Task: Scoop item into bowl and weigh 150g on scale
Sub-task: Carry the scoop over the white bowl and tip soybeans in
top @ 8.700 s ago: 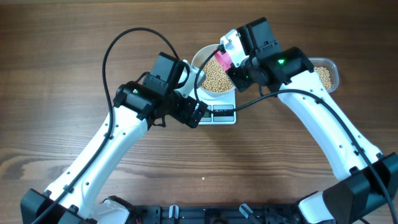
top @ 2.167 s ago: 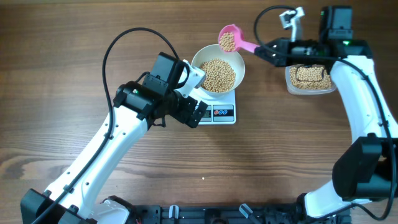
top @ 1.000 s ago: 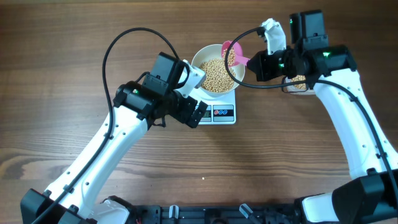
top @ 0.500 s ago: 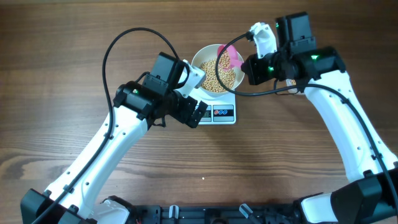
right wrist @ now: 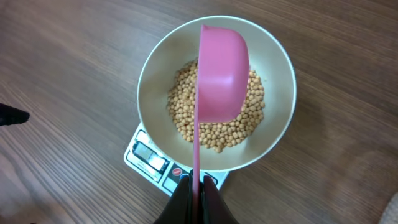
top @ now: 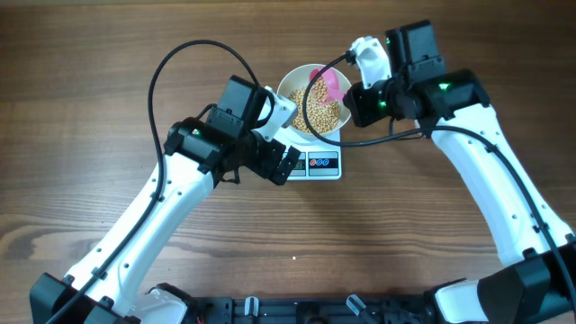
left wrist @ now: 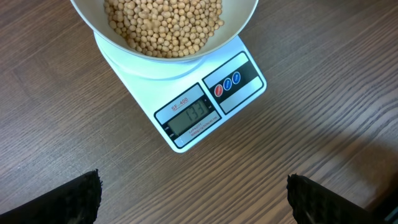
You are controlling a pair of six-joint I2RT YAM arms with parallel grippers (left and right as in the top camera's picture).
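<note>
Beans sit heaped in the white bowl, and the bowl rests on the scale. From your right wrist view they lie straight ahead of the right tool, past the end of the handle it carries.

Right tool: jaws pinched together on the thin handle of the pink scoop. The handle runs from the fingertips up across the bowl's near rim. The scoop's cup hangs over the beans, inside the bowl's outline, with its smooth outer side toward the camera (no beans visible on it from here). You cannot tell whether the cup touches the heap or hovers just above it.

Left tool: jaws spread as wide as they go, holding nothing and touching nothing. Its dark fingers show only at the bottom corners of the left wrist view, over bare tabletop. The scale lies just ahead of it, front panel facing the tool, with the bowl and beans beyond that.

The display is lit, and the digits read like 133.

In the overhead view the two arms flank the scale, the left one at its front corner and the right one reaching in over the bowl's far right side.
</note>
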